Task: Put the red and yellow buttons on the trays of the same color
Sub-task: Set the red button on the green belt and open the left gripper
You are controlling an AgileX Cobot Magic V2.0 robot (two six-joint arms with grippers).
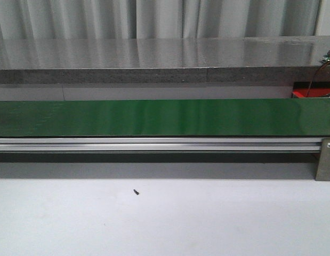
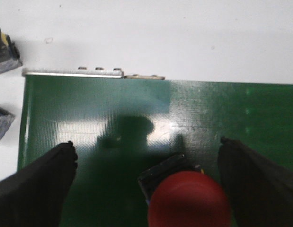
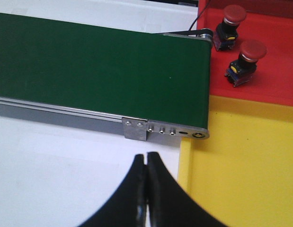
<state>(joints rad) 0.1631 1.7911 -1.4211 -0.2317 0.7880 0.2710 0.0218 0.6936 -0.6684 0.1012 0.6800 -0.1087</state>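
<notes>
In the left wrist view a red button [image 2: 189,202] on a black base stands on the green belt [image 2: 113,109]. My left gripper [image 2: 147,144] is open around it, with one finger [image 2: 39,187] far off and the other finger [image 2: 255,182] close beside it. My right gripper [image 3: 146,157] is shut on nothing, over white table beside the yellow tray [image 3: 241,170]. Two red buttons [image 3: 230,20] [image 3: 247,56] stand in the red tray [image 3: 279,80]. No yellow button shows. Neither gripper appears in the front view.
The green conveyor belt [image 1: 165,117] runs across the front view on an aluminium rail [image 1: 154,144]; a corner of the red tray [image 1: 308,94] shows at its right end. A small black screw [image 1: 136,192] lies on the white table. Two dark boxy parts [image 2: 4,49] [image 2: 2,124] sit past the belt's end.
</notes>
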